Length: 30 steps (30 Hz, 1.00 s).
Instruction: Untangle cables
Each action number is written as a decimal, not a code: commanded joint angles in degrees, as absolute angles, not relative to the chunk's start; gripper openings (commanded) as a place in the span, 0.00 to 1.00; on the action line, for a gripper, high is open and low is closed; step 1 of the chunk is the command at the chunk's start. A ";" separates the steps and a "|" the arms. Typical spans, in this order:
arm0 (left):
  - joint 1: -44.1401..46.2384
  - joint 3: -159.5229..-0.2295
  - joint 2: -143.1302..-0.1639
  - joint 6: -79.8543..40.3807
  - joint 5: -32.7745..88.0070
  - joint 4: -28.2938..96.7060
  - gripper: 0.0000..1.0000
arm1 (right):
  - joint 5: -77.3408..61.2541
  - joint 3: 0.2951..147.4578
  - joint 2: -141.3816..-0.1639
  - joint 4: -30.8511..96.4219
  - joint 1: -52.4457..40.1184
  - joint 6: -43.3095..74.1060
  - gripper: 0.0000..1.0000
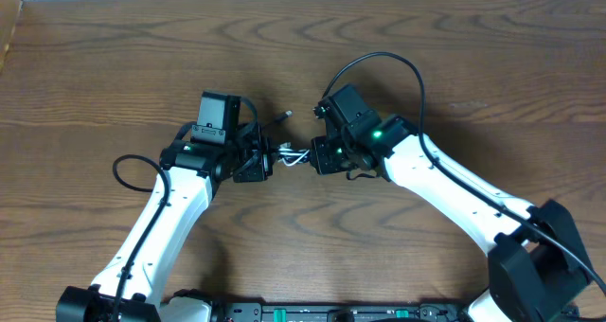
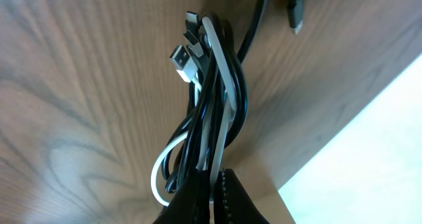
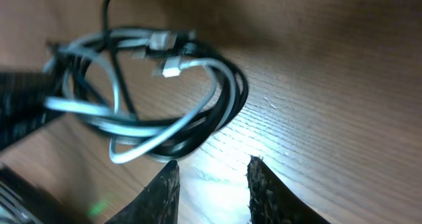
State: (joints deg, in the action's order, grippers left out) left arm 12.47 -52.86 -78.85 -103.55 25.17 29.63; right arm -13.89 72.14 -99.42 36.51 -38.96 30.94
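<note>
White cable and black cable twist into one limp, light, slick bundle at mid-counter, between the arms. My left pincer is pinching its base. My right pincer is spread, just short of it. I judge the free white loop the easiest hold.

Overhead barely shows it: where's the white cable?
Mid-table, overhead view: the white cable, wound with the black cable, is pinched by the left gripper, just ahead of the open right gripper.
</note>
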 commanded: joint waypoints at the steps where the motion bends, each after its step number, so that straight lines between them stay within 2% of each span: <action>1: 12.16 -52.73 -78.11 -104.01 24.34 30.28 0.07 | -13.61 72.10 -100.05 35.24 -40.01 40.45 0.31; 7: 12.19 -52.73 -78.11 -104.01 24.36 30.41 0.07 | -13.87 72.10 -100.42 32.97 -41.30 45.43 0.33; 20: 12.19 -52.73 -78.11 -102.26 24.34 31.35 0.07 | -11.07 72.07 -100.44 33.63 -42.57 46.17 0.33; 23: 12.19 -52.73 -78.11 -88.33 20.88 34.04 0.07 | -10.39 72.07 -100.38 35.14 -40.53 42.83 0.38; 25: 12.23 -52.75 -78.11 -73.14 15.57 33.04 0.08 | -10.41 72.07 -100.14 37.28 -38.22 41.56 0.40; 30: 12.23 -53.58 -78.08 -43.81 12.71 31.22 0.07 | -10.39 72.10 -97.97 42.63 -30.52 35.16 0.41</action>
